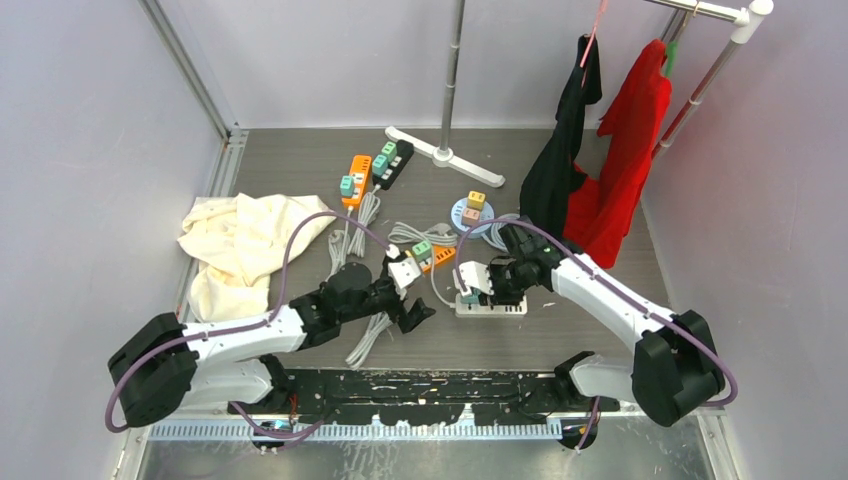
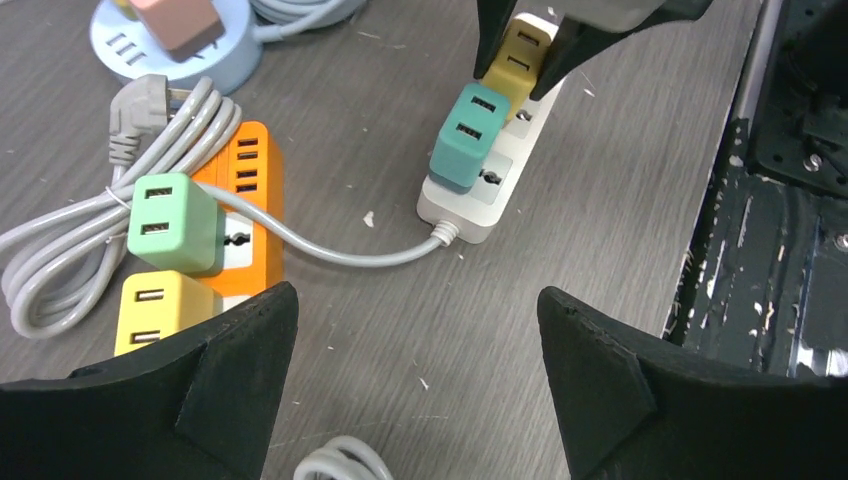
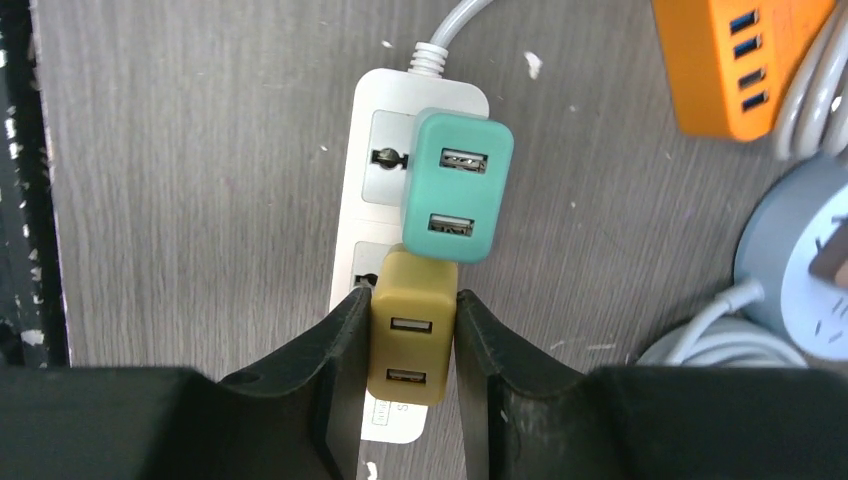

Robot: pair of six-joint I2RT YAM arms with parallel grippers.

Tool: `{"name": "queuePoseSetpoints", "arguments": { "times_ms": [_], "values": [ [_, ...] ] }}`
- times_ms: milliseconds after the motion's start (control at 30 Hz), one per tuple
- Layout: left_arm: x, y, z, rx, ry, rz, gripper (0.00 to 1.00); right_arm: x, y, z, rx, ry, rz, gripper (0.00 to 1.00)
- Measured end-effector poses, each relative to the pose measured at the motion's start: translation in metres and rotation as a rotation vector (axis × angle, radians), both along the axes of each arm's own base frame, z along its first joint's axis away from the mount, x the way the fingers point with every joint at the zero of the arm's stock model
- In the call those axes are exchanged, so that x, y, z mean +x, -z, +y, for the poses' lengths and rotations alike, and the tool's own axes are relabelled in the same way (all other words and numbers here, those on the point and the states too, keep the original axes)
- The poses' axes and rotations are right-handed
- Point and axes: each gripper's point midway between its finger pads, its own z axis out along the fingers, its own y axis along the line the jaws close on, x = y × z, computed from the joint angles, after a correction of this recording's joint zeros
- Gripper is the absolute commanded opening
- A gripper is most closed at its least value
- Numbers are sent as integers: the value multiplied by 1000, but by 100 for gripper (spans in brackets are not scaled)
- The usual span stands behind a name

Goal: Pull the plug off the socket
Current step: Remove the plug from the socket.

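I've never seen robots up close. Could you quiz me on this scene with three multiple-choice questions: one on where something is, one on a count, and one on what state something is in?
1. Which plug on the white strip is nearer its cord?
A. teal plug
B. yellow plug
C. neither, they are level

2. How many plugs are in that strip?
A. one
B. two
C. four

3. The right end effector is:
A. wide open
B. shut on the yellow plug
C. shut on the cord

Answers:
1 A: the teal plug sits nearer the cord end.
2 B: only the teal and yellow ones stand in it.
3 B: its fingers press both sides of the yellow plug.
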Motion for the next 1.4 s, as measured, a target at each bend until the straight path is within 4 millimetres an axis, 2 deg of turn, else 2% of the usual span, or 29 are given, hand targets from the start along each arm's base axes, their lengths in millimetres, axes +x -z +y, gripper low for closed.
{"name": "queuePoseSetpoints", "arguments": {
  "times_ms": [200,367,433,800,933,1300,1400],
  "values": [
    [-5,14,-10,-3,52,16,83,-12,1,7,31,-125,19,26],
    [-4,37,-26,24,96,54,80,-16,2,10,47,-134,47,38],
    [-4,44,-34,32,116,68,78,-16,1,10,55,-124,58,39],
    [2,41,-72,-17,207,74,73,-23,0,-3,113,2,176,54],
    [1,41,-80,-30,235,79,73,-23,-1,-2,129,20,192,54],
    [-2,40,-82,-41,259,77,74,-16,-4,-8,138,117,200,50],
    [-2,39,-83,-43,261,71,74,-13,-7,-11,140,136,183,45]
  ]
}}
